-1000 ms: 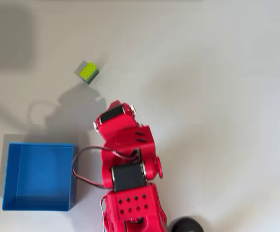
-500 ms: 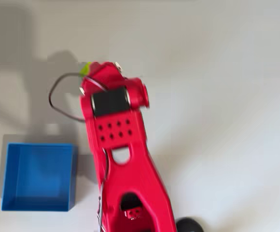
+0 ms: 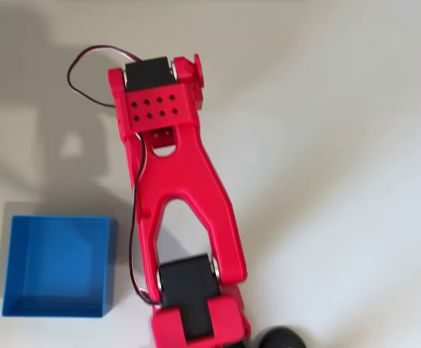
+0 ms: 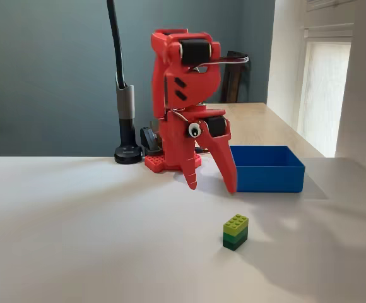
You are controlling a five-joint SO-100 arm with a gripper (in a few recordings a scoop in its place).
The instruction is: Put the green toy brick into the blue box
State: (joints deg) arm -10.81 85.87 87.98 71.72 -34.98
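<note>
In the fixed view the green toy brick [image 4: 235,231] stands on the white table near the front, lime studs on top and darker green below. My red gripper [image 4: 211,187] hangs open behind and slightly left of it. Its two fingertips point down, spread apart with nothing between them, and do not touch the brick. The blue box [image 4: 265,167] sits to the right behind the gripper. In the overhead view the box [image 3: 58,264] lies at the lower left, and the red arm [image 3: 174,181] stretches up the picture and hides the brick.
A black lamp stand [image 4: 127,151] rises to the left of the arm's base, and its round foot [image 3: 283,339] shows at the bottom edge of the overhead view. The bare white table [image 4: 76,240] spreads left and front. A window wall stands at the right.
The arm has unfolded and reached away from its base, up the overhead picture, and now covers the brick's spot. Brick and box have not moved.
</note>
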